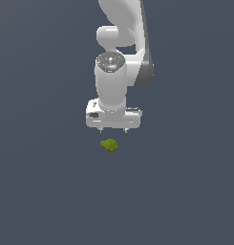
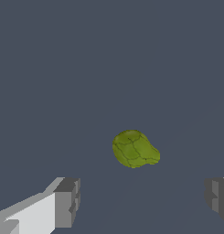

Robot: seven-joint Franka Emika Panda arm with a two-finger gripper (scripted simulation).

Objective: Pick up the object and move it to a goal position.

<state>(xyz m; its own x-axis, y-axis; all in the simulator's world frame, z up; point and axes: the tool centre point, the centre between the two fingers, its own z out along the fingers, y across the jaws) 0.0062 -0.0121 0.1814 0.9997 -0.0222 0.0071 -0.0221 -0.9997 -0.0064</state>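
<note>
Blob (image 1: 109, 145) of olive green, small and lumpy, resting alone on the dark counter (image 1: 37, 191), just below centre in the exterior view. Directly above it, the white arm pointing straight down, with the fingers (image 1: 113, 129) spread wide and holding nothing, tips hanging clear of the blob and not touching it.

From the wrist view: blob (image 2: 135, 149) slightly below and right of centre of the frame, with one grey finger (image 2: 67, 201) at the lower left and the other at the lower right edge. Blob between the two fingers across the opening, roughly midway, but set ahead of the line joining the tips rather than on it. Long axis of the blob running roughly from its rounded upper-left bulk to a narrower lobe at the right, so close to parallel with the line between the fingers, though only mildly elongated.

Judgement: approach stage, grasp not yet begun. Needed next, probably a small shift to bring the blob onto the line between the tips, then a straight descent and a squeeze. Risk: closing along the longer axis on a rounded, uneven shape, likely to let it squirt out or roll. No goal marker visible in either view.
</note>
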